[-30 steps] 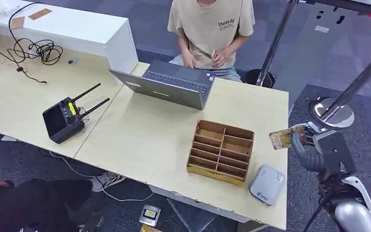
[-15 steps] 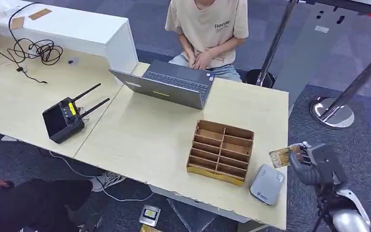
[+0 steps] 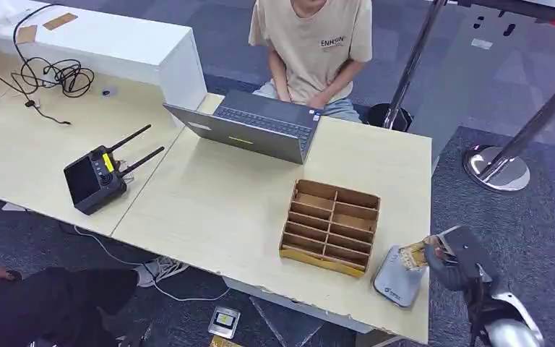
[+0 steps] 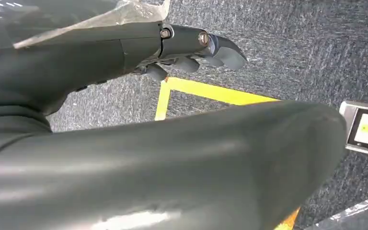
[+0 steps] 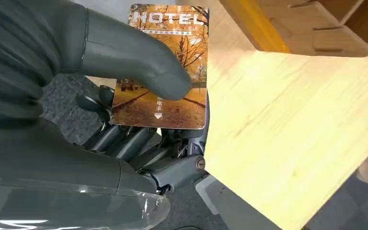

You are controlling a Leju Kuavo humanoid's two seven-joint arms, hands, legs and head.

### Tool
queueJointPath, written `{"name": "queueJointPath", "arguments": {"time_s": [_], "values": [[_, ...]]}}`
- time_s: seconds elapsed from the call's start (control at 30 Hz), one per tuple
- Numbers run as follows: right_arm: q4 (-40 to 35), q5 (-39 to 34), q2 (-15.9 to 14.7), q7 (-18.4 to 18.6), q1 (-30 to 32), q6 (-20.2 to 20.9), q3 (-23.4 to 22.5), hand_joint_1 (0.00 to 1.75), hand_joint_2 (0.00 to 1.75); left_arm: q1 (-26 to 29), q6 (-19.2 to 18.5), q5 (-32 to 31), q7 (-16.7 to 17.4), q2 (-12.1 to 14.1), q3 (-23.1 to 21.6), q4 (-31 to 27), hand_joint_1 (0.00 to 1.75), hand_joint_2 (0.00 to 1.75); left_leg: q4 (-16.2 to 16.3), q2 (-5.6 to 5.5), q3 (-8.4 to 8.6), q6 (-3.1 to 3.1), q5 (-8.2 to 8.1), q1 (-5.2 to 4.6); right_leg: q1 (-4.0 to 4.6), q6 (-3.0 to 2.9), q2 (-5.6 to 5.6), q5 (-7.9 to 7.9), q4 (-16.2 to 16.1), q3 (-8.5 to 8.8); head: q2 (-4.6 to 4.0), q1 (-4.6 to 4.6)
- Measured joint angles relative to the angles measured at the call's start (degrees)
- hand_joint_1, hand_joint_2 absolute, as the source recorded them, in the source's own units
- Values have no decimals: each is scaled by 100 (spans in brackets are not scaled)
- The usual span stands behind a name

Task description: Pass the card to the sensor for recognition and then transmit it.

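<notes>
The card (image 3: 411, 255) is an orange hotel key card with autumn trees; in the right wrist view the card (image 5: 159, 113) is pinched between the thick thumb (image 5: 139, 62) and the darker fingers beneath it. My right hand (image 3: 454, 254) holds it at the table's near right corner, its free end over the far edge of the grey rounded sensor (image 3: 397, 279). Whether card and sensor touch I cannot tell. My left hand (image 4: 191, 50) hangs over the carpet, fingers loosely apart, holding nothing.
A wooden slotted organiser (image 3: 330, 226) stands just left of the sensor. A laptop (image 3: 256, 128) sits at the far edge with a person (image 3: 311, 43) behind it. A black controller (image 3: 95, 178) and cables (image 3: 50, 74) lie on the left. Metal stanchions (image 3: 496, 168) stand to the right.
My right hand has come down and toward me with the card, from beside the table's right edge to over the sensor. The person has shifted their hands.
</notes>
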Motion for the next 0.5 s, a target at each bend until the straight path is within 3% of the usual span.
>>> {"name": "queueJointPath", "arguments": {"time_s": [0.5], "values": [[293, -136, -146, 278, -154, 437, 275, 175, 175, -1, -20, 48, -98, 0, 17, 2, 0, 0, 0, 0, 0, 0, 0, 0, 0, 0, 0, 0, 0, 0, 0, 2]]}}
